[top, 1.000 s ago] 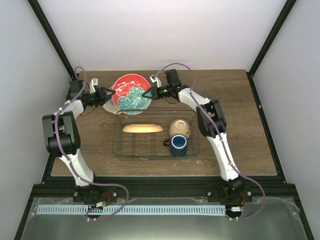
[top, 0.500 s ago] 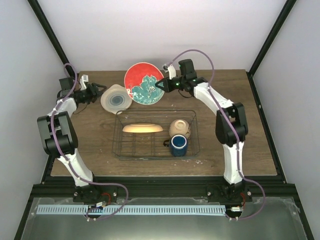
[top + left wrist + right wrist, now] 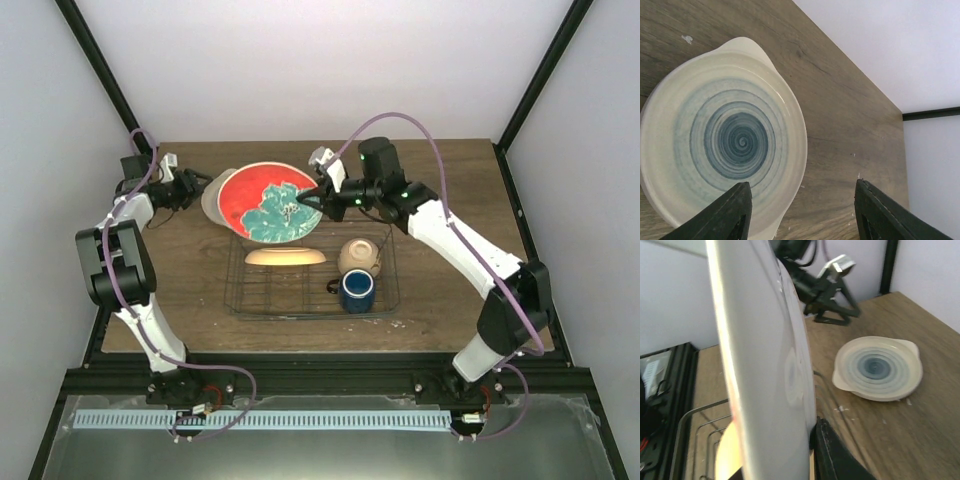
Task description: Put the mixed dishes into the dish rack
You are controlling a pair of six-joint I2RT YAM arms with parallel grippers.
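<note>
My right gripper (image 3: 306, 203) is shut on the right rim of the red plate with the teal floral pattern (image 3: 265, 205) and holds it tilted above the dish rack's (image 3: 385, 300) back left corner. In the right wrist view the plate's pale underside (image 3: 765, 365) stands edge-on against one finger (image 3: 832, 455). The white plate with the blue-green centre (image 3: 735, 140) lies flat on the table and is half hidden in the top view (image 3: 212, 192). My left gripper (image 3: 196, 188) is open at its rim (image 3: 802, 212). The orange-yellow plate (image 3: 285, 257), cream bowl (image 3: 358, 256) and dark blue mug (image 3: 357, 290) are in the rack.
The wooden table (image 3: 470, 250) has black frame posts at its back corners and grey walls around it. In the right wrist view the rack's wires (image 3: 700, 420) lie below the held plate, and the left gripper (image 3: 827, 285) sits behind the white plate (image 3: 877, 367).
The right arm lifted the red plate from the left gripper, then carried it forward and left over the rack's back edge. The left gripper opened and drew back left beside the white plate.
</note>
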